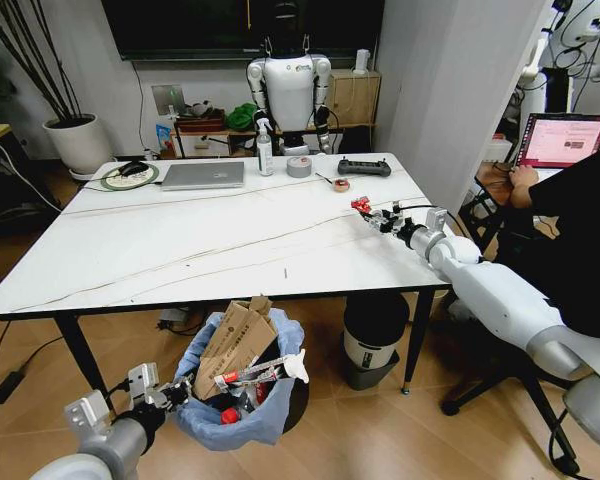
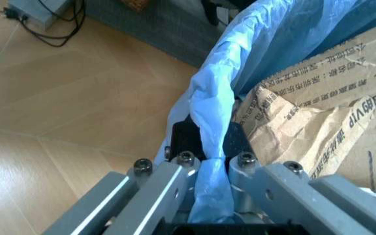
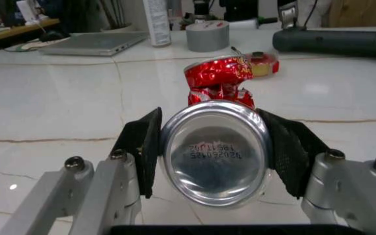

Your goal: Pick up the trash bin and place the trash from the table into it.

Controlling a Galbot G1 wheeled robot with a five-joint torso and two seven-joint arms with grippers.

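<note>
The left tool (image 1: 170, 392) is clamped on the rim of the trash bin (image 1: 242, 400), holding it just below the near edge of the white desk (image 1: 180, 250), beside the desk's front left leg; the left wrist view shows its black pads (image 2: 235, 138) pinching a bunched fold of the light-blue bag (image 2: 211, 112) at that rim. Inside the bin stand torn brown cardboard (image 1: 232, 345) printed with characters, a white-and-red wrapper (image 1: 265, 375) and something red lower down. The right tool (image 1: 372, 213) reaches over the desk toward its far right part and grips a crushed red drink can (image 3: 217, 147); in the right wrist view the can's silver end faces the camera with a pad (image 3: 150, 147) pressed against each side, and the red crumpled body points toward a small yellow-and-red roll (image 3: 264, 64) lying just beyond it. Farther back from the can on the desk are a grey tape roll (image 1: 299, 166), a spray bottle (image 1: 265, 148), a silver laptop (image 1: 203, 175) and a dark handheld controller (image 1: 364, 167).
</note>
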